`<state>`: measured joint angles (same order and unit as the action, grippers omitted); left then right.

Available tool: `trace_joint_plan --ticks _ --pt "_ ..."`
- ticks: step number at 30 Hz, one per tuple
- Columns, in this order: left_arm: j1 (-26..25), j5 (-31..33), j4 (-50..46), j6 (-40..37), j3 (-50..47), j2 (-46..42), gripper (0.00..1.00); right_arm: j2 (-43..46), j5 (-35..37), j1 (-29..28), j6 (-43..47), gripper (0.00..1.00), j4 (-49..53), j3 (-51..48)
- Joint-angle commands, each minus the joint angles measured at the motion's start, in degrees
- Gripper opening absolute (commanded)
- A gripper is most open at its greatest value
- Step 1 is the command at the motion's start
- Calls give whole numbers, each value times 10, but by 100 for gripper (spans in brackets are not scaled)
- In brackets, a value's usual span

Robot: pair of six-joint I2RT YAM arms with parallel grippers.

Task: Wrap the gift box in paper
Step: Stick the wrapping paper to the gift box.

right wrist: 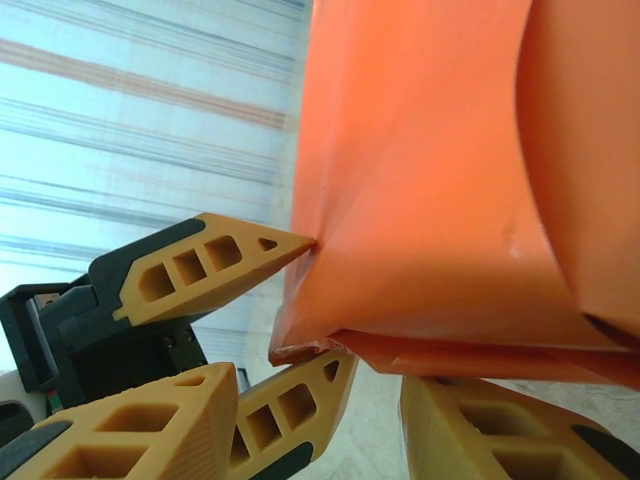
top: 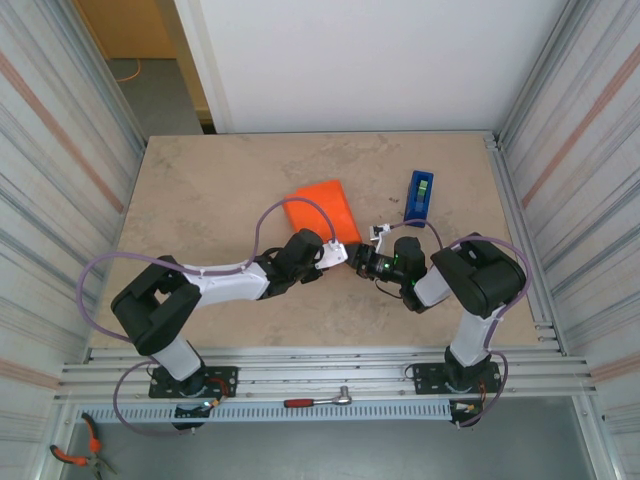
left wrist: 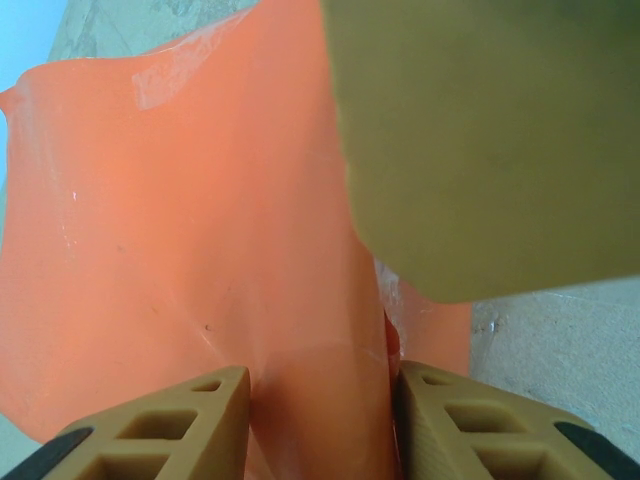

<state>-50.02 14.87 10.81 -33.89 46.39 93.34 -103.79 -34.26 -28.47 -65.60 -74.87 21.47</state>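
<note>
Gift box [top: 322, 208] on the middle of the worktop [top: 200, 200], covered in orange paper [left wrist: 150, 250], apart from the blue tape dispenser [top: 419, 196] to its right. Near edge of the paper pinched between the left fingers [left wrist: 170, 430], closed partway on a fold. Right fingers [right wrist: 500, 430] parted, just beside the left ones at that corner; whether gripping anything, cannot tell

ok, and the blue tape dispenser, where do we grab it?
Pinch the blue tape dispenser across its two long sides at mid-length, coming straight down from above: it looks long and narrow, with free table on both sides.
</note>
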Motion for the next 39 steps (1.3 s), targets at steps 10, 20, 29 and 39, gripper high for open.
trace_joint_plan --ticks 10,20,29,39 --pt "-7 -5 -19 -7 -4 18 41 -15 6 3 -29 47 -30 2" --pt "-7 -5 -18 -7 -5 17 40 -21 11 3 -39 48 -42 4" --pt "-8 -5 -18 -7 -4 17 40 -30 13 4 -56 48 -59 5" --pt "-8 -5 -20 -8 -3 19 39 -31 15 3 -66 49 -58 5"
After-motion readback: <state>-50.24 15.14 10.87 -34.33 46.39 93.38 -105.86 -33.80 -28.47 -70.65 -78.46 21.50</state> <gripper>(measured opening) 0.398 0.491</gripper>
